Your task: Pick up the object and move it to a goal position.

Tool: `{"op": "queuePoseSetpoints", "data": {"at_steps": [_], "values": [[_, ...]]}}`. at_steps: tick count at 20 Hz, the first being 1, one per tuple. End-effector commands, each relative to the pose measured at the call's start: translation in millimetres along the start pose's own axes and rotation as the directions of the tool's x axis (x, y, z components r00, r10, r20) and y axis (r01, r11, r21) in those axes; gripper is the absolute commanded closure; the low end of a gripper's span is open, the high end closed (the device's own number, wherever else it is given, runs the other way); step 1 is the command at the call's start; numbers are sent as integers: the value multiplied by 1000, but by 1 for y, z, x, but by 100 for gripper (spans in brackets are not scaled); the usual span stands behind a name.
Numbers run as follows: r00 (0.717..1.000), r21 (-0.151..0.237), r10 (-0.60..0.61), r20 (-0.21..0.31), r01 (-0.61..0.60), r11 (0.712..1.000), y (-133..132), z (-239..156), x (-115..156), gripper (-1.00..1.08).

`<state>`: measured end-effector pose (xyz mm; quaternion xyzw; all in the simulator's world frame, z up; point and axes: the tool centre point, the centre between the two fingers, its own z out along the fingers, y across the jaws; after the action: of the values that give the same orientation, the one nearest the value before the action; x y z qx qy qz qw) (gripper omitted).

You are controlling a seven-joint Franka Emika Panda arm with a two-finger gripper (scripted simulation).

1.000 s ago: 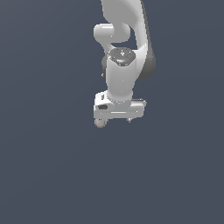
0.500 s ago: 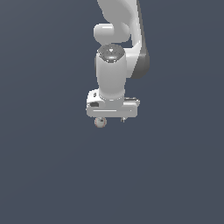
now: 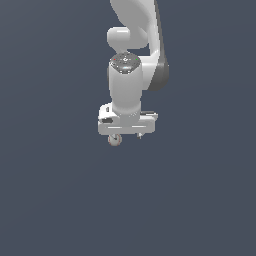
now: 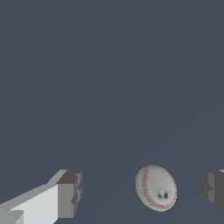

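Note:
The object is a small off-white ball (image 4: 156,188) with red stitching, like a baseball. In the wrist view it lies between my two grey fingertips, nearer to one fingertip (image 4: 213,190) than to the other (image 4: 70,192), with a gap on each side. My gripper (image 4: 142,192) is open around it and does not touch it. In the exterior view the ball (image 3: 114,140) peeks out just under the white hand, on the exterior view's left side. My gripper (image 3: 127,136) points straight down, and the hand mostly hides the fingers.
A plain dark grey-blue surface (image 3: 60,200) fills both views. The white arm (image 3: 131,30) rises from the hand to the frame's top edge. Nothing else shows.
The hand has shifted slightly to the exterior view's left and the wrist has hardly turned. The ball has stayed in place under the hand.

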<state>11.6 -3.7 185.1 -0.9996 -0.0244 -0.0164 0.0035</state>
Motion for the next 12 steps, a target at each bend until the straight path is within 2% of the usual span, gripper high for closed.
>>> {"op": "queuePoseSetpoints", "data": {"at_steps": [1,7,12], "values": [[999,-1,-34,1,34,999,3,3,-2,-92],[988,-3,-152,6,152,988,11,13,-11,-92],[962,-3,-271,11,271,963,19,22,-19,-92]]}}
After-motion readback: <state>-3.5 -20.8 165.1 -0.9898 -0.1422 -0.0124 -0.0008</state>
